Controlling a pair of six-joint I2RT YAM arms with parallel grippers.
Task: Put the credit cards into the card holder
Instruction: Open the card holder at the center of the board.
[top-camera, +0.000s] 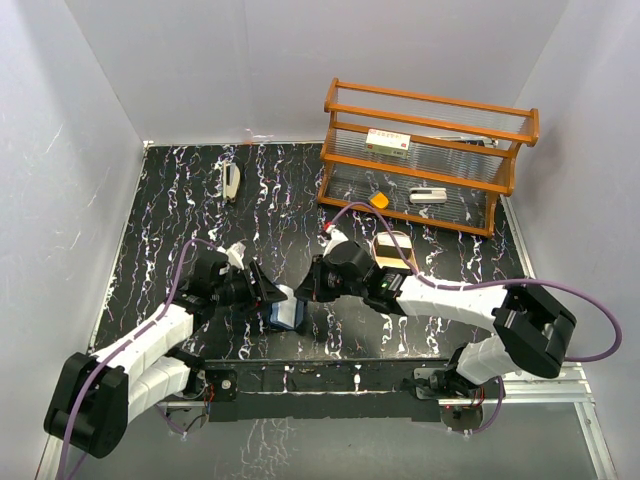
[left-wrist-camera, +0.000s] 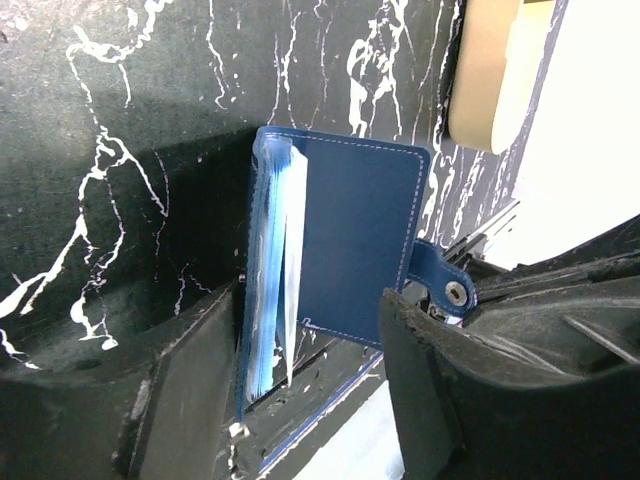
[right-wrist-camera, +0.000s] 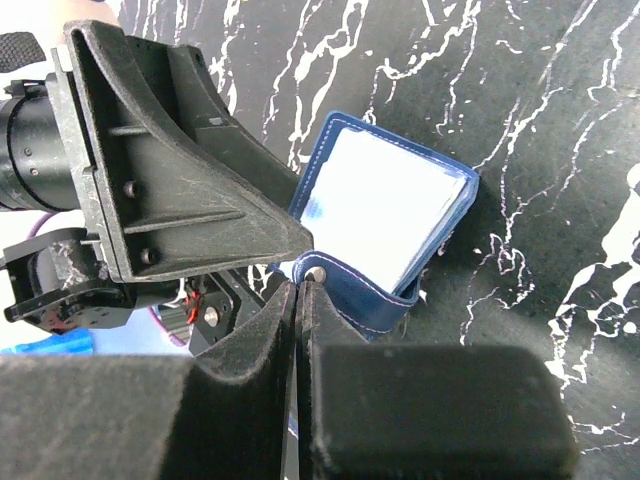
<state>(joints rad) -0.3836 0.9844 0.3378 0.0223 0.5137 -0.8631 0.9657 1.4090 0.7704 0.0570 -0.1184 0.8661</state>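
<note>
The navy-blue card holder (left-wrist-camera: 360, 235) is held up above the black marbled table, partly open, with its pale inner leaves (left-wrist-camera: 282, 250) showing. My left gripper (left-wrist-camera: 312, 300) is open and straddles it, one finger (left-wrist-camera: 180, 390) by the spine and the other over the cover's lower corner. My right gripper (right-wrist-camera: 303, 285) is shut, its tips pinching the end of the snap tab (right-wrist-camera: 350, 290). From above, both grippers (top-camera: 268, 292) (top-camera: 308, 287) meet at the card holder (top-camera: 287, 312). A white face (right-wrist-camera: 385, 205) fills the open holder. I cannot make out separate credit cards.
A wooden rack (top-camera: 430, 150) stands at the back right, holding a small box (top-camera: 388, 143), an orange piece (top-camera: 379, 200) and a white item (top-camera: 430, 195). A tan tray (top-camera: 393, 248) lies just behind my right arm. A white object (top-camera: 231, 182) lies at the back left.
</note>
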